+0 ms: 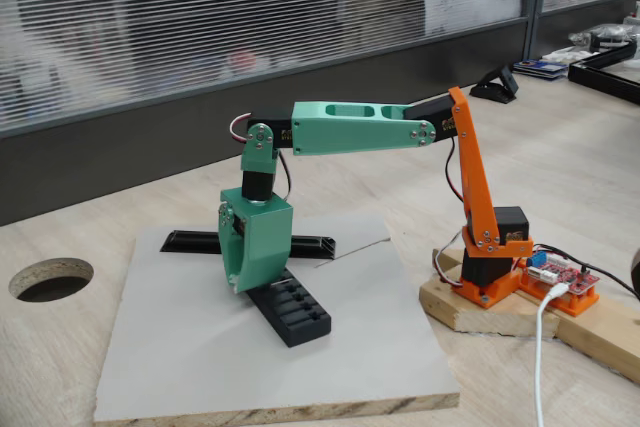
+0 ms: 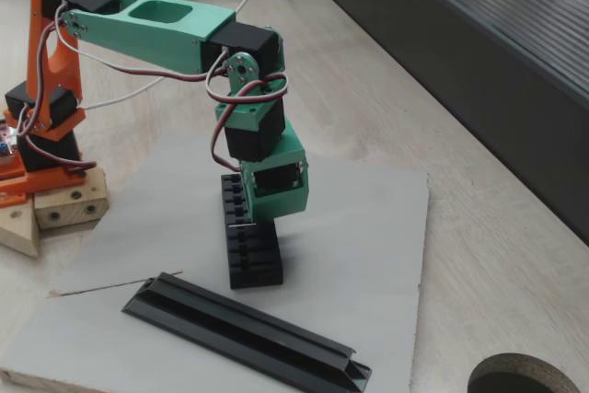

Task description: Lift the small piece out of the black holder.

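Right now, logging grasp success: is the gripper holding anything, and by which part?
Cannot be told. The gripper is down at the black holder, with a pale sliver at its tip, but its fingers hide any grip.

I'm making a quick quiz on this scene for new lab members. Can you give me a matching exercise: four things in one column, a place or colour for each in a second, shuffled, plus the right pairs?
Things:
1. gripper
2. black holder
3. black rail
4. arm base

Descriptions:
A. orange, on a wooden block beside the grey board
B. long strip lying on the grey board, apart from the arm
C. green, lowered onto the slotted block
D. short block with slots across its top, under the gripper

Pairs: 1-C, 2-D, 3-B, 4-A
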Tool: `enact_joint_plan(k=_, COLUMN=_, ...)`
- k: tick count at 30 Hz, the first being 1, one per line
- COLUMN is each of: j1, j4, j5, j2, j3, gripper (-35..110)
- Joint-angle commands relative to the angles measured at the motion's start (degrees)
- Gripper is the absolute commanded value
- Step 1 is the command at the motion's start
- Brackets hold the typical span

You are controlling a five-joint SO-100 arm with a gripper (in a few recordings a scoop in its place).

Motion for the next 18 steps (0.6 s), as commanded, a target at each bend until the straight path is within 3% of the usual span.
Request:
enact_joint_plan(k=1, j1=-0.5, j4=0.8, j5=0.6, j2=1.7, j3=-1.1, gripper=2)
enact_joint_plan(k=18, j1=-0.5, j4=0.9, j5=0.8, j2=9.4, j3=-1.1, gripper=2)
